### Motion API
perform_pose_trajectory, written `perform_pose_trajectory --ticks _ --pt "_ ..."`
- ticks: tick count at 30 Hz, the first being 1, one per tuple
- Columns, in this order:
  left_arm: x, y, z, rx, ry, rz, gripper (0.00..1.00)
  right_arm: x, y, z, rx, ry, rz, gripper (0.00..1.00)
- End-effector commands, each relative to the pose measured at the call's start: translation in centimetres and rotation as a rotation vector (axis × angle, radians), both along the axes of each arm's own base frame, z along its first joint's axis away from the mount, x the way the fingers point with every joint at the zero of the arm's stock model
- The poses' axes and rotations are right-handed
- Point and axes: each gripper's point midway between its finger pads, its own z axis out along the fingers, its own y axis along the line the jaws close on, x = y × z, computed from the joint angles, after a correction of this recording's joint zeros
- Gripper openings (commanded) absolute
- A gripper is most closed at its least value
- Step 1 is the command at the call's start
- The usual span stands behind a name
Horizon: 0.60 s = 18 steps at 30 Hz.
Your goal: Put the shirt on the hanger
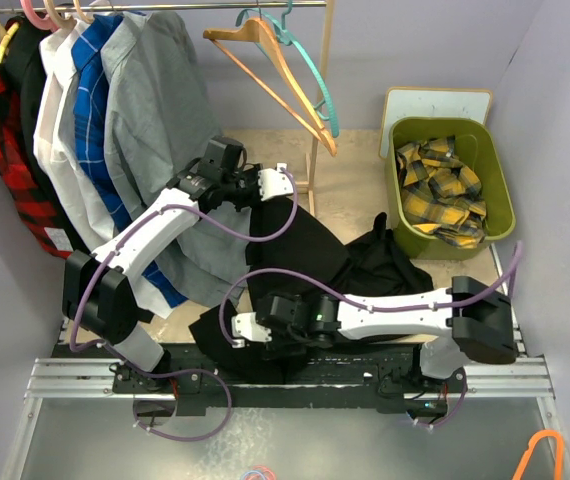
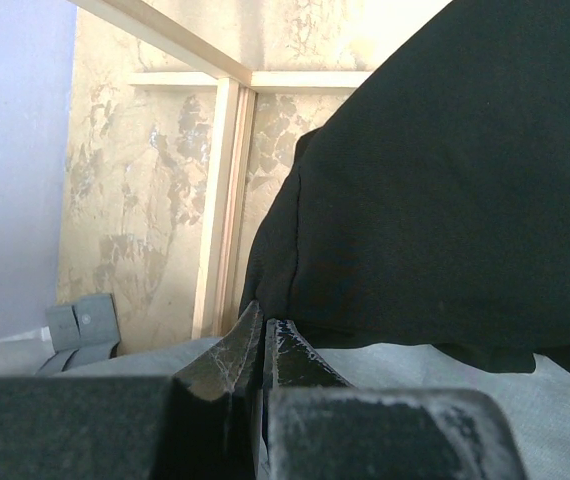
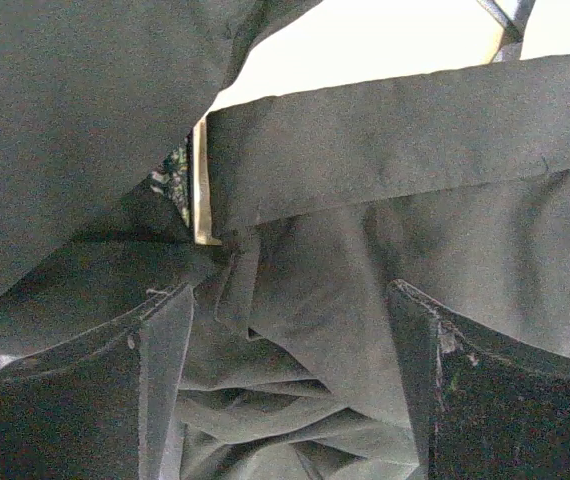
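Your left gripper [image 2: 262,320] has its fingers pressed together, and the black fabric of the shirt [image 1: 310,250] starts right at their tips. From the wrist view you can't quite see cloth between the pads, but from above the shirt rises to a narrow peak at that gripper, so it looks pinched there. Your right gripper [image 3: 290,380] sits low near the front edge of the table [image 1: 365,170], its fingers [image 3: 475,400] apart with bunched folds of the shirt lying between them, not yet closed on the cloth. The shirt spreads from the raised left gripper down across the middle of the table to the right gripper, with one crumpled part trailing off to the right. Behind the left gripper hangs a grey shirt [image 1: 155,90], and grey cloth fills the bottom of the left wrist view, near a pale wooden post [image 2: 223,200]. The hanger [image 1: 307,62], teal, hangs by its hook on the rail [image 1: 195,7] at the back, just beside a wooden hanger [image 1: 227,33] and well apart from the shirt. At the far right a green bin [image 1: 502,180] holds a yellow-and-black plaid garment [image 1: 445,190].
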Motion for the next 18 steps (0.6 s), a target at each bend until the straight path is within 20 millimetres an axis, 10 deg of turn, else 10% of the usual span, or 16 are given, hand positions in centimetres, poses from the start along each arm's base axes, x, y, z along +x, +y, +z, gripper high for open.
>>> perform_pose_trajectory --ticks 1,18 --pt "0.8 0.0 2.1 -0.038 -0.035 0.023 0.0 0.6 1.4 0.8 -0.029 0.008 -0.024 0.78" --pt "0.1 1.5 0.5 0.007 0.006 0.037 0.0 1.9 0.9 -0.5 -0.165 -0.026 -0.128 0.52"
